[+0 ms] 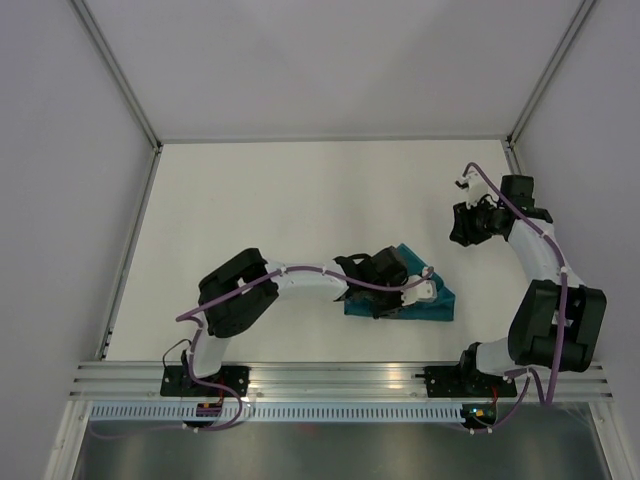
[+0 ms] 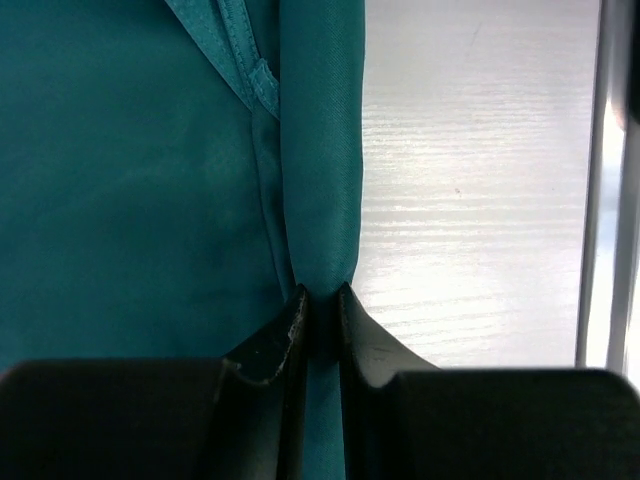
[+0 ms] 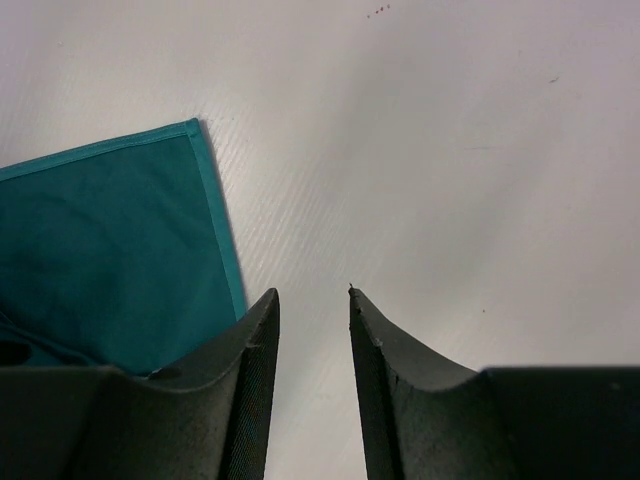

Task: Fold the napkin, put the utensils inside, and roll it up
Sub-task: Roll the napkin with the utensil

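Observation:
The teal napkin (image 1: 425, 303) lies bunched and folded on the white table, right of centre near the front. My left gripper (image 1: 385, 287) sits on it and is shut on a rolled fold of the napkin (image 2: 320, 150), which runs straight out from between the fingertips of the left gripper (image 2: 320, 295). More flat teal cloth fills the left of that view. My right gripper (image 1: 468, 226) is open and empty, up and to the right of the napkin. In its view the right gripper (image 3: 313, 295) is over bare table, with a hemmed napkin corner (image 3: 110, 250) to its left. The knife is hidden.
The white table (image 1: 280, 200) is walled by pale panels on three sides. A metal rail (image 1: 340, 378) runs along the near edge at the arm bases and shows in the left wrist view (image 2: 603, 200).

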Robot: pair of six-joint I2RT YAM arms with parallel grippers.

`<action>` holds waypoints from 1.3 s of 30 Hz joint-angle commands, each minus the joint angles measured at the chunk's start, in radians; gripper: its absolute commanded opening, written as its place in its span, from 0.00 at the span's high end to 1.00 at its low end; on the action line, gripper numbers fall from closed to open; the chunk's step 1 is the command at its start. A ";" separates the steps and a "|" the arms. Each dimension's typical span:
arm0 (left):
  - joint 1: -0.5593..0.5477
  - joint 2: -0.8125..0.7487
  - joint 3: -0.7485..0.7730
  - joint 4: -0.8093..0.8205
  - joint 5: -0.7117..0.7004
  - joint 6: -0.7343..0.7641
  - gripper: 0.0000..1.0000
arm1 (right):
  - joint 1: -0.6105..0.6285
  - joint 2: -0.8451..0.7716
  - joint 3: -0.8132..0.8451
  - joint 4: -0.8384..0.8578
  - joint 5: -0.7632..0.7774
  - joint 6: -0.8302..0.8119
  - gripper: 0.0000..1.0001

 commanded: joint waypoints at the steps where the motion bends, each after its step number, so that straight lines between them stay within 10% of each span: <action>1: 0.066 0.111 0.054 -0.233 0.191 -0.083 0.96 | -0.025 -0.070 0.000 -0.035 -0.077 -0.019 0.60; 12: 0.182 0.266 0.202 -0.383 0.405 -0.127 0.95 | -0.025 -0.346 -0.060 -0.298 -0.258 -0.340 0.62; 22: 0.231 0.336 0.267 -0.417 0.439 -0.172 0.94 | 0.018 -0.314 -0.049 -0.865 -0.358 -0.999 0.61; 39: 0.279 0.400 0.319 -0.448 0.451 -0.250 0.94 | 0.564 -0.395 -0.366 -0.085 0.034 -0.444 0.57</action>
